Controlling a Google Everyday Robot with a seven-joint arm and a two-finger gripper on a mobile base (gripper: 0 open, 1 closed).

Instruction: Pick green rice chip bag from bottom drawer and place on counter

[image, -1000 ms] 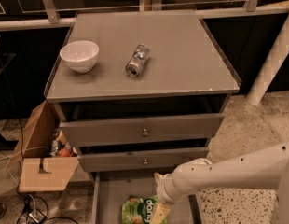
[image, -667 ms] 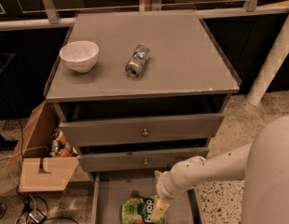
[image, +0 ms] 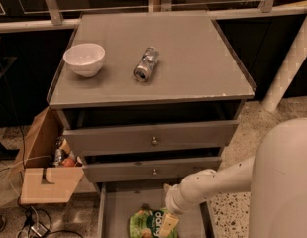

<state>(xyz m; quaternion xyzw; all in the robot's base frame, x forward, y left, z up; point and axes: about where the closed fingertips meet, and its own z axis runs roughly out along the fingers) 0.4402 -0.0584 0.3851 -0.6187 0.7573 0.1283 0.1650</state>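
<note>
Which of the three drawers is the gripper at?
The bottom drawer, lowest and pulled out farthest; the gripper is at the green rice chip bag lying inside it.

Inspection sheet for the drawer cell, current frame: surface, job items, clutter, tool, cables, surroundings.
Surface: counter holds a bowl at left and a can on its side.
Job's things: bag lies in the open bottom drawer, not on the counter.
Clutter: open cardboard box left of the cabinet.
Tool: low in the bottom drawer, over the bag's right end.
Cables: tangle on the floor, lower left.
Surroundings: white post at right; upper drawers slightly ajar.
</note>
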